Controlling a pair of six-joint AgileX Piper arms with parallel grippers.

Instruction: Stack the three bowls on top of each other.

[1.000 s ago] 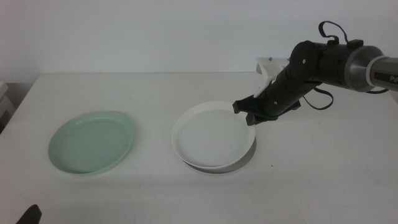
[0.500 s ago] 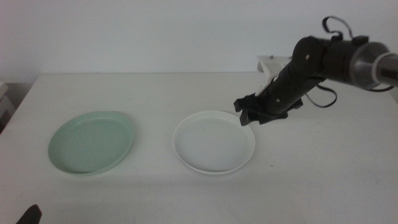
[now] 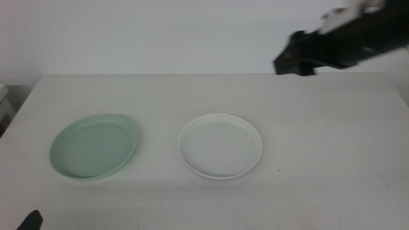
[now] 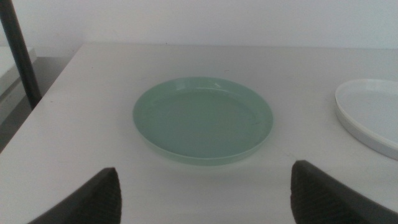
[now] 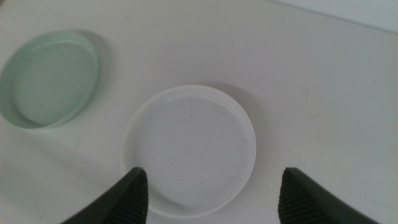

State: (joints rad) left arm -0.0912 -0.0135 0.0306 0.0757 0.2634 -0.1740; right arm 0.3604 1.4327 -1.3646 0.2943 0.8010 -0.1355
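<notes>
The white bowl (image 3: 220, 145) sits at the table's centre; it also shows in the right wrist view (image 5: 189, 146) and at the edge of the left wrist view (image 4: 373, 115). The grey bowl is hidden. The mint green bowl (image 3: 94, 145) lies apart on the left, and shows in the left wrist view (image 4: 203, 118) and the right wrist view (image 5: 50, 78). My right gripper (image 3: 291, 61) hangs high above the back right, blurred, open and empty (image 5: 211, 175). My left gripper (image 3: 30, 219) waits at the front left corner, open (image 4: 204, 169).
The white table (image 3: 332, 160) ends at a pale wall behind. A dark upright pole (image 4: 18, 50) stands off the table's left side. A white object (image 3: 4, 102) shows past the left edge.
My right gripper let go of the white bowl, which settled flat over the grey bowl. The gripper then rose and drew back to the upper right.
</notes>
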